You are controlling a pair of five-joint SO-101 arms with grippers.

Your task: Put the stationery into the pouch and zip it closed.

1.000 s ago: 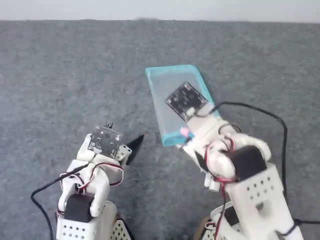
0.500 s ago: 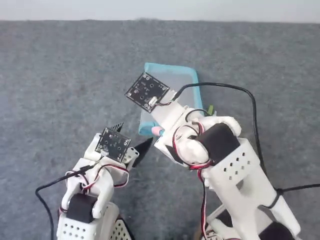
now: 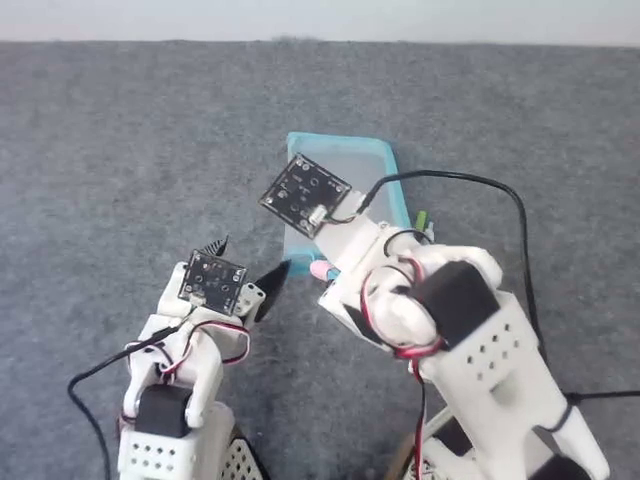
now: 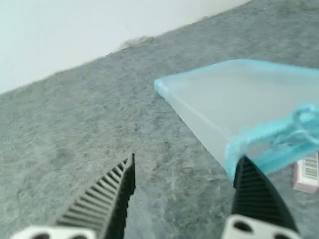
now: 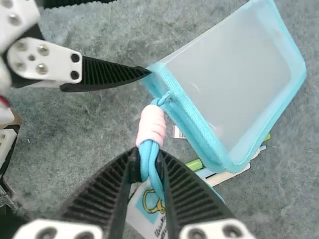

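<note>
The right jaws are clamped together on the blue pull cord [image 5: 145, 167] of the pouch's zip. The cord runs straight out from between them, through a pink bead [image 5: 152, 124], to the slider at a corner of the pouch [image 5: 234, 74].

The left jaws stand wide apart and hold nothing. One black fingertip [image 5: 122, 75] points at that same corner and just touches its blue edging. The other fingertip [image 4: 117, 186] hangs over bare grey tabletop [image 3: 120, 150], well clear of the pouch.

The pouch is a flat, frosted, see-through sleeve with light blue trim. It is held by its cord, the zip end up off the tabletop, between the two arms, beneath the right arm's wrist, with its zip edge towards the arms. From these views I cannot tell whether the zip is open or closed.

Along that zip edge some stationery shows at the pouch's side: a green pen [image 5: 193, 163], a small white label with a barcode [image 5: 178, 132] and a white card with a yellow line drawing [image 5: 148, 201] close under the right jaws. Whether they lie under the pouch or just beside it is not clear.

As for writing, the label shows barcode stripes and the card has a line of small script under its drawing, and both are too small to make out. The pouch itself shows no print.
</note>
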